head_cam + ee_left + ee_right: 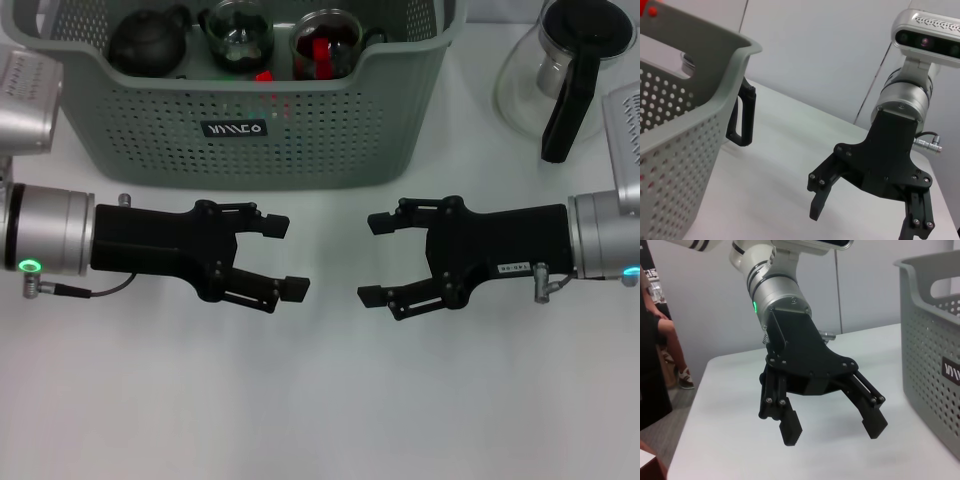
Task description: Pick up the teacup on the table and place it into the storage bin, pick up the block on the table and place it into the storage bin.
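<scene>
The grey-green storage bin (150,120) stands at the back of the white table. Inside it I see a black teapot (148,42), a glass teacup (238,32) and a second glass cup (325,42) with red pieces in it. A small red block (264,76) lies on the bin floor between the cups. No teacup or block shows on the table itself. My left gripper (288,258) and right gripper (373,258) hover in front of the bin, tips facing each other, both open and empty. The right wrist view shows the left gripper (832,430), the left wrist view the right gripper (862,225).
A glass pitcher (525,85) with a black handle (570,100) stands at the back right beside the bin; its handle (742,117) shows past the bin's corner (715,95). The bin's wall (935,340) carries a black label. Bare white table lies in front of the grippers.
</scene>
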You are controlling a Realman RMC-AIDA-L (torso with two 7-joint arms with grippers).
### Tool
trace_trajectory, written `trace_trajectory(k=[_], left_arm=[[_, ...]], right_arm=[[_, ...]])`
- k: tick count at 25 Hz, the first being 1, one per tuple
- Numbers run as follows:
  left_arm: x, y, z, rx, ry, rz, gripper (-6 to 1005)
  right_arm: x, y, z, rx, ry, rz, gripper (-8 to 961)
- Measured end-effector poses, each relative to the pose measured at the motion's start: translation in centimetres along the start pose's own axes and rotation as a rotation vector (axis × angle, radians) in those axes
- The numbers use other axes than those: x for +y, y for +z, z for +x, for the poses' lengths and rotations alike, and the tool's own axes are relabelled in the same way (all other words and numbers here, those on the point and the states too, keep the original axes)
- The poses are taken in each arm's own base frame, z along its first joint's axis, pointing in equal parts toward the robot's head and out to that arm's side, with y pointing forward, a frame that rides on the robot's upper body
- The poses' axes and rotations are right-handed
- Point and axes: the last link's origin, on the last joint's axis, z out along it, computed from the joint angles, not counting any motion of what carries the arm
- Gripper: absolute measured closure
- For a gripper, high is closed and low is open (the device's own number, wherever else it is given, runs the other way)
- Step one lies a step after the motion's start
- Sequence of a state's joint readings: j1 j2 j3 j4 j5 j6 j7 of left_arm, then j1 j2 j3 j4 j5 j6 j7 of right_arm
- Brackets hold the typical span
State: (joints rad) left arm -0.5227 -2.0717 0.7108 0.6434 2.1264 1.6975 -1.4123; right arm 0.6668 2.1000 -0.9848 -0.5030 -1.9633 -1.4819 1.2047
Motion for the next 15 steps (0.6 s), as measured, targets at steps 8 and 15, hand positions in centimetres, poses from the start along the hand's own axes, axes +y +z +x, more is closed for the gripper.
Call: trace_trajectory(k=[8,15], left_arm=[[-0.4,0.4,-0.2,-0.023,0.001,0.025,36],[-0.9,0.9,-0.1,-0.035,0.007,0.057,36]], right_arm=[[-0.5,0.0,0.1,0.012,-0.001,0.032,8],[-1.1,0.1,0.0,0.014,-0.005,0.070,8]])
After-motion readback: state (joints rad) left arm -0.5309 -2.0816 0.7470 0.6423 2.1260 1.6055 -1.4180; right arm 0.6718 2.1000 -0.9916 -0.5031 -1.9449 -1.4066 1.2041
